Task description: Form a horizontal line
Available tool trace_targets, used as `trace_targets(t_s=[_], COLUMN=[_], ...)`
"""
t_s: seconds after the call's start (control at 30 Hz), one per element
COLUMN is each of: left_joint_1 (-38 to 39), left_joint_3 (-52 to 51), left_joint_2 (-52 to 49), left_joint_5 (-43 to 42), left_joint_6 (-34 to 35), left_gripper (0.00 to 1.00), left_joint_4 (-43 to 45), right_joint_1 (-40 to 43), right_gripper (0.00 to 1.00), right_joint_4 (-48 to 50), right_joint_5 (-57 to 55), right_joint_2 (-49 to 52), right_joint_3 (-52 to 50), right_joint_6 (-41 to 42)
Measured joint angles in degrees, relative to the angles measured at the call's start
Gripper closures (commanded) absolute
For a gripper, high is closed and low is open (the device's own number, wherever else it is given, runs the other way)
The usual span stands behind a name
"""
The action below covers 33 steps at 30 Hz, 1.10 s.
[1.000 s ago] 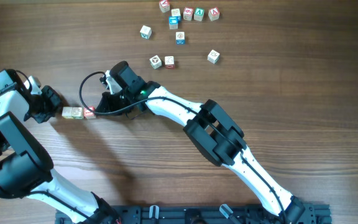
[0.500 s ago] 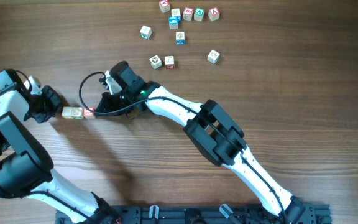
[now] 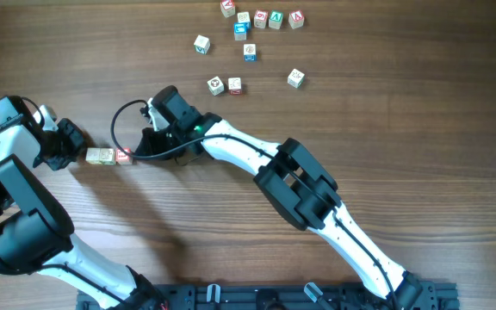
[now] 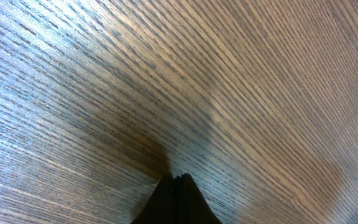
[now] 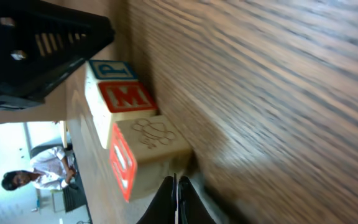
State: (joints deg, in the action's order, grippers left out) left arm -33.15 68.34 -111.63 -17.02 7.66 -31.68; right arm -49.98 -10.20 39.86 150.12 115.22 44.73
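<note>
Currently, on the table (image 3: pixel 403 129), both grippers are bracketing the horizontal line (image 3: pixel 108 156) at left-centre. The left gripper (image 3: pixel 77 156), fingers together, is sitting just beside its pale end. The right gripper (image 3: pixel 138 151), likewise pinched together, is meeting the red-marked cube (image 5: pixel 135 165), apparently squaring the row.

in the horizontal line (image 5: pixel 129 124), the middle cube (image 5: pixel 127 98) shows a red "m".
</note>
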Motion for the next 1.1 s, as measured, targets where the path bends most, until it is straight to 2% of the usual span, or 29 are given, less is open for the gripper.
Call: trace_targets(t_s=[1.1], left_joint_1=[0.0], left_joint_3=[0.0], left_joint_2=[0.0], left_joint_5=[0.0], left_joint_6=[0.0], left_gripper=[0.96], left_joint_4=[0.0], right_joint_1=[-1.4], right_gripper=[0.96], right_joint_4=[1.7], right_joint_5=[0.0], right_joint_2=[0.0], right_joint_3=[0.0], right_joint_6=[0.0])
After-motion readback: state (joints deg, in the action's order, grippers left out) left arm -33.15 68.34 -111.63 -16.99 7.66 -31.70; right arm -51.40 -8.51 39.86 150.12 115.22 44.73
